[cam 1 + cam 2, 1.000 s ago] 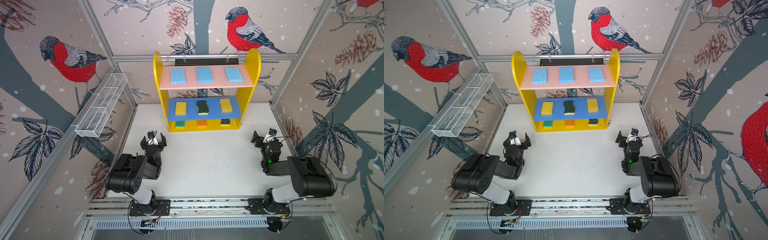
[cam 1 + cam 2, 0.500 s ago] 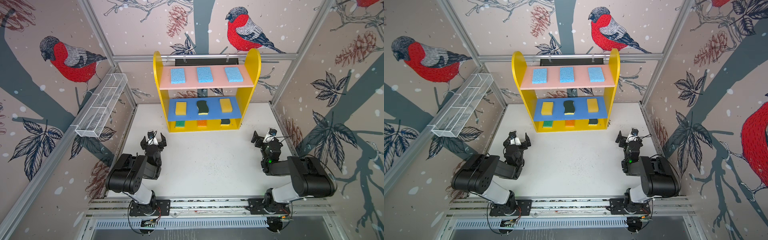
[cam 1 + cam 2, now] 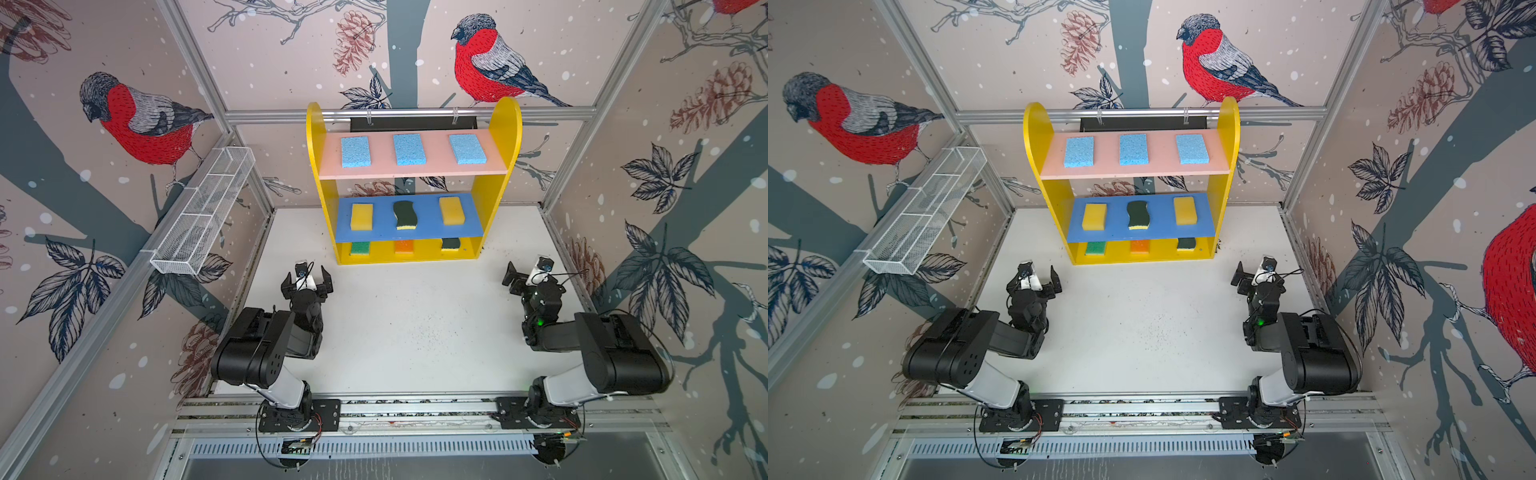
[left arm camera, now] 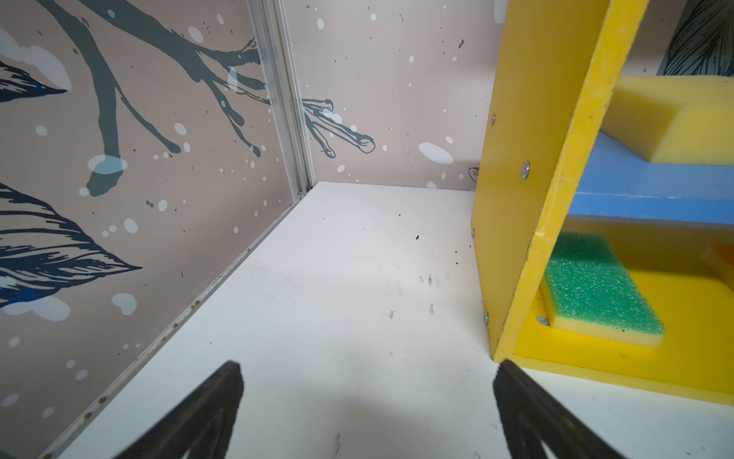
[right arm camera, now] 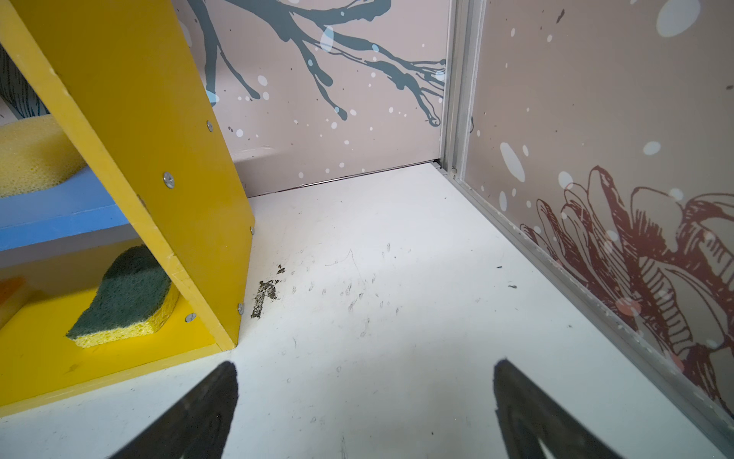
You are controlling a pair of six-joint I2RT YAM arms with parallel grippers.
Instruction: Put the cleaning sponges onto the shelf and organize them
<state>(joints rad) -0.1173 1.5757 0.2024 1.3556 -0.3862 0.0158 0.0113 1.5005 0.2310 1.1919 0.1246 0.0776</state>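
I see the black left gripper at mid-left and the black right gripper at mid-right, both spread wide and empty, while the nine foam cleaning sponges lie three to a board on the yellow-sided three-tier shelf at upper centre.

Shelf of sponges on white table

Bare white surface lies wide open from the near edge up to the shelf, which blocks the middle of the far edge. A clear lane runs past each yellow side into the far corners. Sponges sit spaced along every board. A wire basket hangs above the left edge.
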